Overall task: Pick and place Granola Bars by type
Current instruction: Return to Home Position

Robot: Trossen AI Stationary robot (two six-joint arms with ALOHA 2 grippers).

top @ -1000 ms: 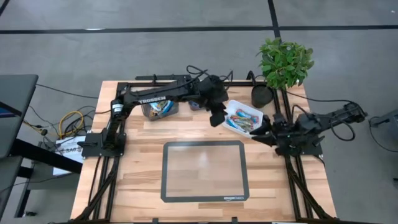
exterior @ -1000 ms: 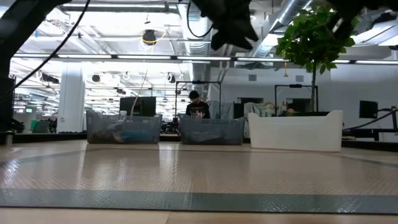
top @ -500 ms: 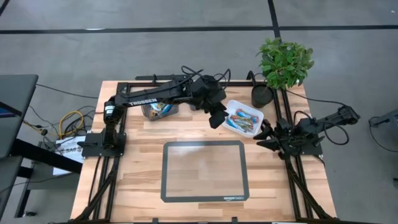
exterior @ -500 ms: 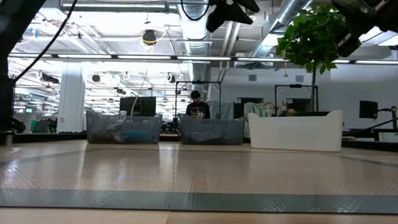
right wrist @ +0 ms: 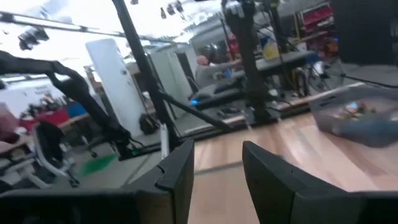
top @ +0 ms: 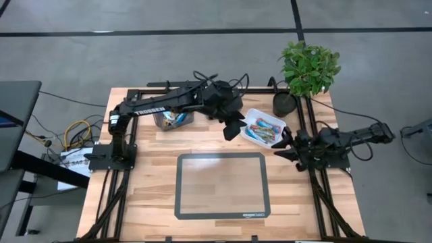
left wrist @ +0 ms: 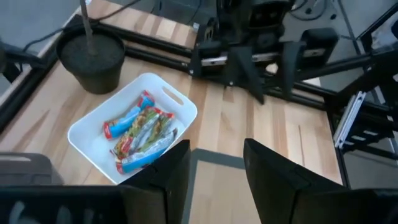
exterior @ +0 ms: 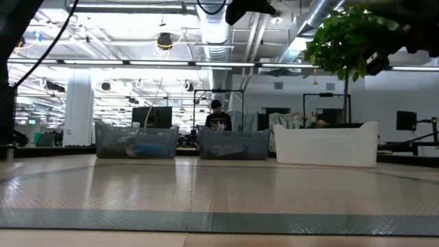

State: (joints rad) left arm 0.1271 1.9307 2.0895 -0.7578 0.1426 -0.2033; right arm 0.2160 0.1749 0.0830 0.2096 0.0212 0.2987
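Seen from above, a wooden bench carries a dark-edged mat in front and, along the far side, two clear bins: one under the left arm with wrappers in it, the other mostly hidden by that arm; a white tray of granola bars sits toward the right, beside a potted plant; the left gripper hangs in the air just beside the tray's near-left edge, a place that suits either reaching for a bar or carrying one toward a bin; the right gripper waits in the air at the tray's right edge, out of the way.

From bench height, the two clear bins and and the white tray stand in a row at the back, presumably one bin per type; both arms are only dark shapes at the top edge.

The left wrist camera looks down on the tray; several red, blue and silver wrapped bars lie heaped inside; the gripper's fingers are spread apart with nothing between them.

The right wrist camera faces the room; its fingers are likewise spread and hold nothing; a clear bin shows at the side.
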